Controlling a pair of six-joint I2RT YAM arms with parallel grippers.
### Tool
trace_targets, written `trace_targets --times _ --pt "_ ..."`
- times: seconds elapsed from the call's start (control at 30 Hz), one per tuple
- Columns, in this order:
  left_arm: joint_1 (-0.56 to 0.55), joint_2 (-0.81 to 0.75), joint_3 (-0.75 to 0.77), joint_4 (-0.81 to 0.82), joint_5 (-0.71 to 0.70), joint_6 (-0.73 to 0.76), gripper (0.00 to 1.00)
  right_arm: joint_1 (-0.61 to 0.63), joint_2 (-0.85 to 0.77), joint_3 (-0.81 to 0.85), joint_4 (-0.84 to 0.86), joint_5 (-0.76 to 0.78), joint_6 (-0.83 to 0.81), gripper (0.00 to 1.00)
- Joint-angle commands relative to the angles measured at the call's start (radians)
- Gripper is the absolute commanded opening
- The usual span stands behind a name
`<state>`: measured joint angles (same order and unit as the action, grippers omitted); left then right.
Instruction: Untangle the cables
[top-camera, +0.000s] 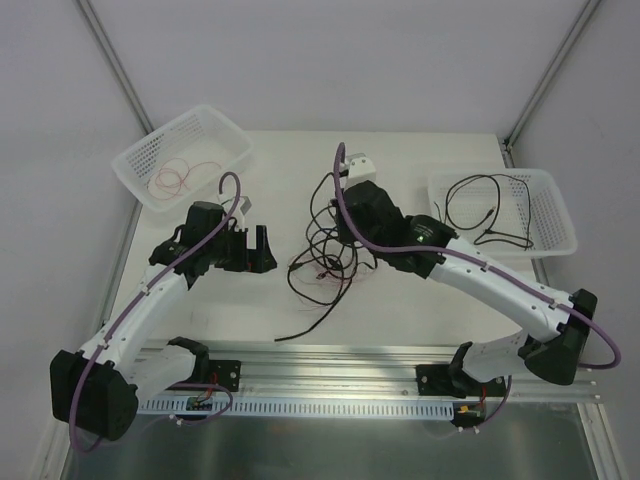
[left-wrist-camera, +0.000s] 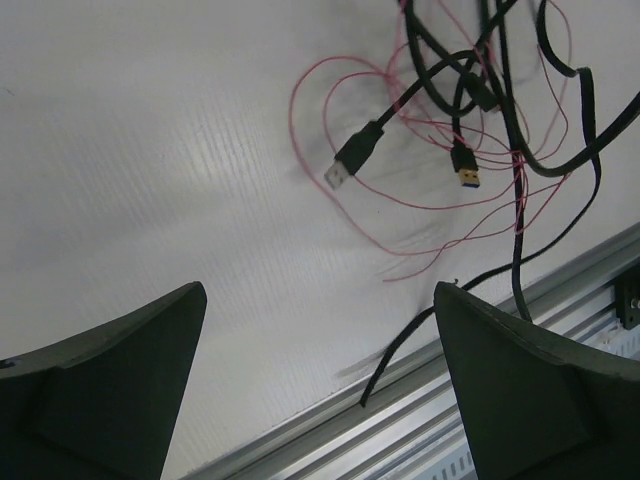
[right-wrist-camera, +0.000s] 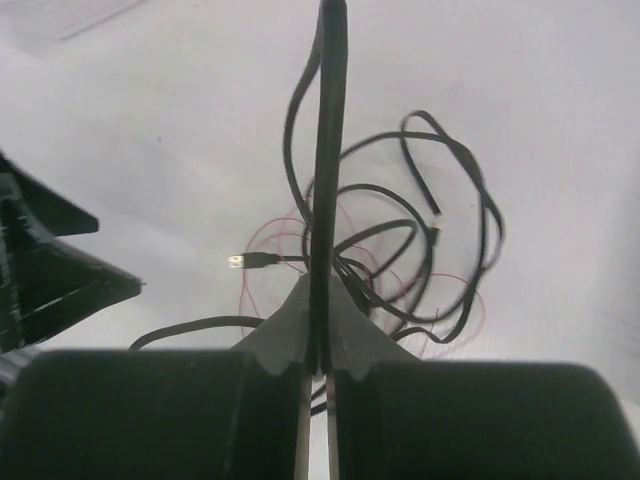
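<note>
A tangle of black cables and thin red wire (top-camera: 322, 258) lies mid-table. My right gripper (top-camera: 343, 230) hangs above it, shut on one black cable. In the right wrist view the gripper (right-wrist-camera: 322, 292) pinches that cable (right-wrist-camera: 328, 150), which runs taut away from the jaws, with the tangle (right-wrist-camera: 420, 260) and a USB plug (right-wrist-camera: 240, 261) on the table beyond. My left gripper (top-camera: 256, 250) is open and empty, left of the tangle. In the left wrist view the gripper (left-wrist-camera: 320, 300) faces bare table, with USB plugs (left-wrist-camera: 355, 160) and red wire (left-wrist-camera: 420, 205) ahead.
A white basket (top-camera: 225, 125) at the back left holds a coiled red wire (top-camera: 175, 178). A white basket (top-camera: 555, 215) at the right holds a black cable (top-camera: 490, 215). An aluminium rail (top-camera: 330, 355) runs along the near edge, where a loose black cable end (left-wrist-camera: 372, 385) lies.
</note>
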<state>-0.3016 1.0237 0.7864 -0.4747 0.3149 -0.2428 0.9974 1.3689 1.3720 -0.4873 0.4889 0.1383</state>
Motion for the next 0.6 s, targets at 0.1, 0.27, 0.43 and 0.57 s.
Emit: trace_targets --times 0.1,0.27,0.43,0.57 --pt "-0.002 -0.054 -0.018 0.050 0.033 0.016 0.99 0.064 -0.088 0.148 -0.014 -0.098 -0.229 0.01" --pt "-0.002 -0.059 -0.027 0.056 0.013 0.013 0.99 0.066 -0.143 0.134 0.020 -0.044 -0.318 0.02" --pt "-0.002 -0.040 -0.032 0.056 -0.007 0.000 0.99 0.056 -0.209 -0.013 0.050 0.010 -0.263 0.02" --pt "-0.002 -0.010 -0.030 0.056 0.010 -0.009 0.99 0.035 -0.235 -0.177 0.084 0.052 -0.181 0.02"
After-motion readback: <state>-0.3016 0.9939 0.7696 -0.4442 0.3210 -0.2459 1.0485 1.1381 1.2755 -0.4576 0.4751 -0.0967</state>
